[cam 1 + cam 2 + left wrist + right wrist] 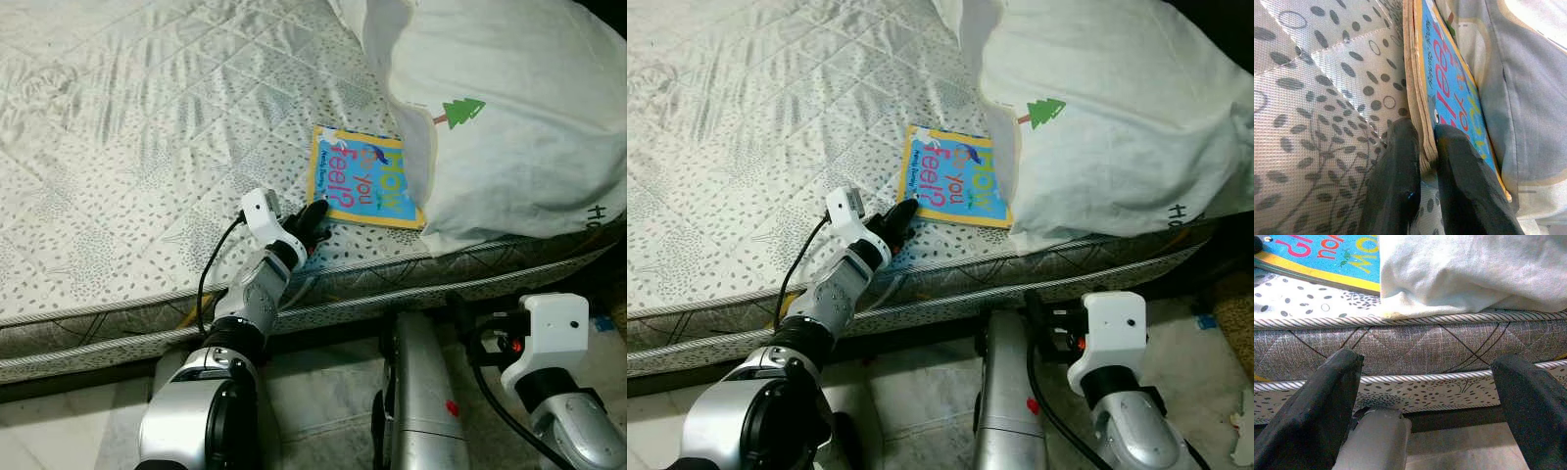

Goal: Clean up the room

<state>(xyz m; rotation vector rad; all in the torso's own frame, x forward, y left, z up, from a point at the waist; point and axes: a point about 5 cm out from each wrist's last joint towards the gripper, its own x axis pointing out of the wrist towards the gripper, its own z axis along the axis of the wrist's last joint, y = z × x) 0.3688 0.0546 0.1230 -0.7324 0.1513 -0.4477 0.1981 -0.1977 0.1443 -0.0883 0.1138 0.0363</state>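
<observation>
A children's picture book (361,178) with a blue cover and yellow border lies flat on the quilted mattress (147,147) near its front edge. Its right side is tucked under a white pillow (509,108) printed with a green tree. My left gripper (313,217) reaches over the mattress edge to the book's near left corner. In the left wrist view its two black fingers (1396,171) are shut on the edge of the book (1449,88), one above and one below. My right gripper (1430,364) stands open low in front of the mattress side, holding nothing.
The mattress's grey piped side (1415,342) runs across in front of me, with pale floor (323,392) below it. A silver cylinder (421,392) with a red dot stands between my arms. The mattress to the left of the book is bare.
</observation>
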